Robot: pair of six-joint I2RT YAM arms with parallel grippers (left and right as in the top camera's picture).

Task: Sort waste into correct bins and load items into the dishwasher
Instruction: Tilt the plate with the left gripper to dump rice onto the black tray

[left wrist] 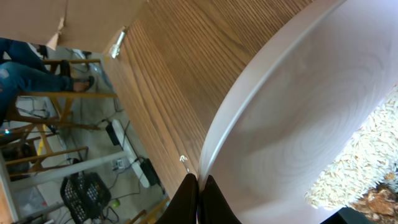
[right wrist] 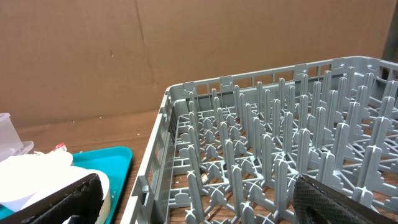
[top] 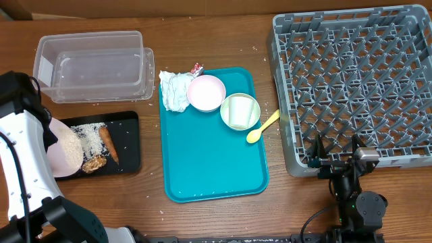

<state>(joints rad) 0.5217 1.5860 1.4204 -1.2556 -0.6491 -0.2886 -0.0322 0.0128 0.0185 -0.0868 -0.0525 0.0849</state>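
My left gripper (left wrist: 199, 190) is shut on the rim of the large white plate (left wrist: 311, 118), which is tilted over the black tray (top: 128, 145). Rice (top: 88, 133), a carrot piece (top: 109, 144) and a brown chunk (top: 94, 163) lie at the plate's lower edge on that tray. The clear tub (top: 91, 64) stands behind it. On the teal tray (top: 209, 165) are a crumpled napkin (top: 175, 92), a pink plate (top: 206, 92) and a pale green cup (top: 239, 111). A red-and-white wrapper (top: 196, 69) and a yellow spoon (top: 263, 126) lie at its edge. My right gripper (top: 335, 156) stands open at the front edge of the grey dish rack (top: 358, 81).
The rack (right wrist: 280, 155) fills the right side of the table, with only bare pegs showing in it. Stray rice grains dot the wood around the trays. Brown cardboard walls stand behind the table. Off the table's left edge are chairs and cables on the floor.
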